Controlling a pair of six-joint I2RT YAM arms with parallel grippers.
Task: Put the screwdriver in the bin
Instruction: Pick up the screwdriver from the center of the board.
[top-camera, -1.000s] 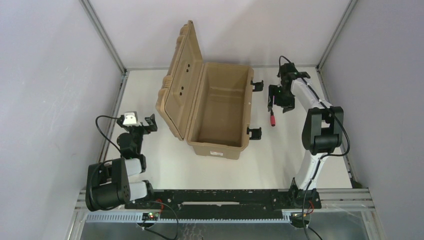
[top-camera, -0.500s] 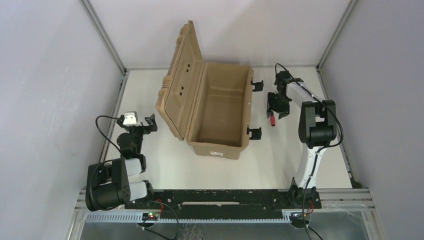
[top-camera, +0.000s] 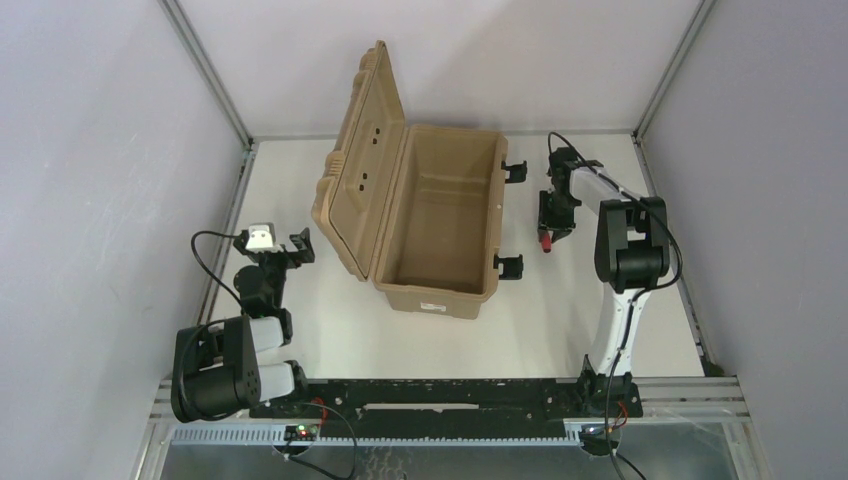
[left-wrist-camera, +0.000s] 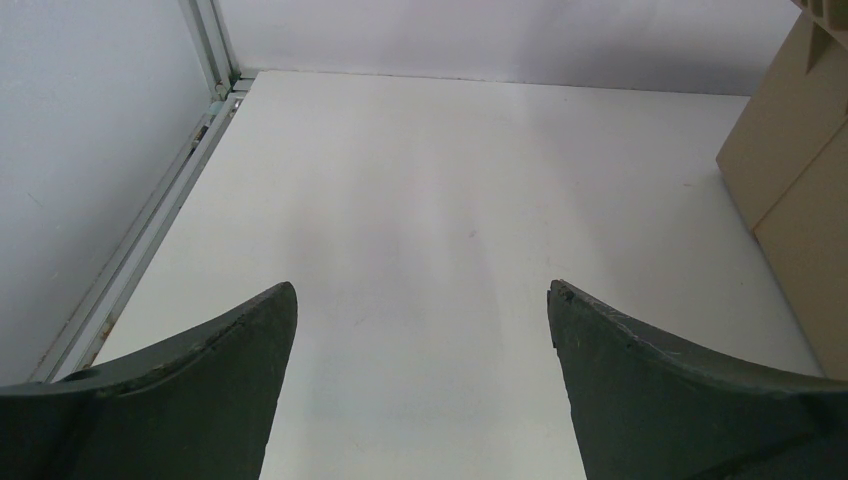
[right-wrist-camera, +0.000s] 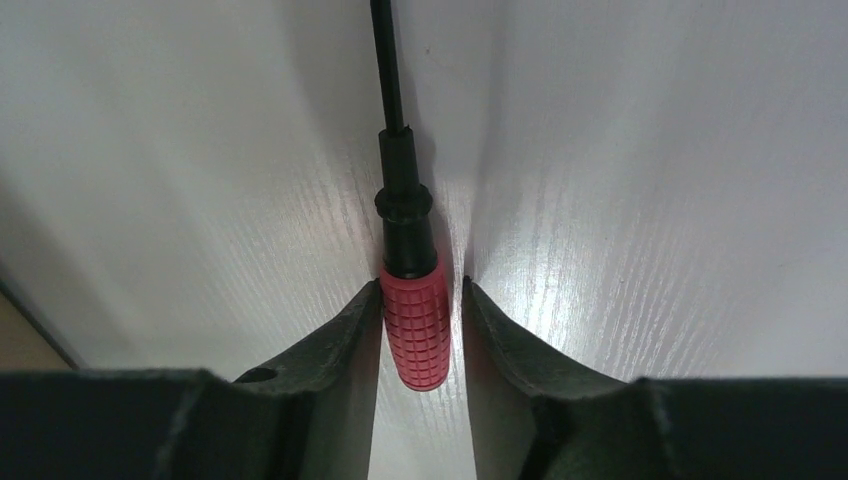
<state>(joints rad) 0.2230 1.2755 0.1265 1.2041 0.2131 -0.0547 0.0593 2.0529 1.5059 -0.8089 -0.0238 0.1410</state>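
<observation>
Red screwdriver (right-wrist-camera: 414, 338) lies flat, shaft pointing away from the gripping right hand (right-wrist-camera: 420, 296).

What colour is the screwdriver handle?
The screwdriver handle is red with a gridded texture, best seen in the right wrist view.

Your screwdriver (right-wrist-camera: 415, 335) has a red handle that looks like matt plastic, moulded in a fine grid, and its black shaft is smooth with a dull shine. The white table (right-wrist-camera: 650, 200) carries a faint wood-grain texture and a soft sheen. The bin (top-camera: 440, 290) is tan matt plastic with a ribbed lid. On your left gripper (left-wrist-camera: 420, 290), the fingers (left-wrist-camera: 650, 390) are dark, matt and scuffed at the edges.
</observation>
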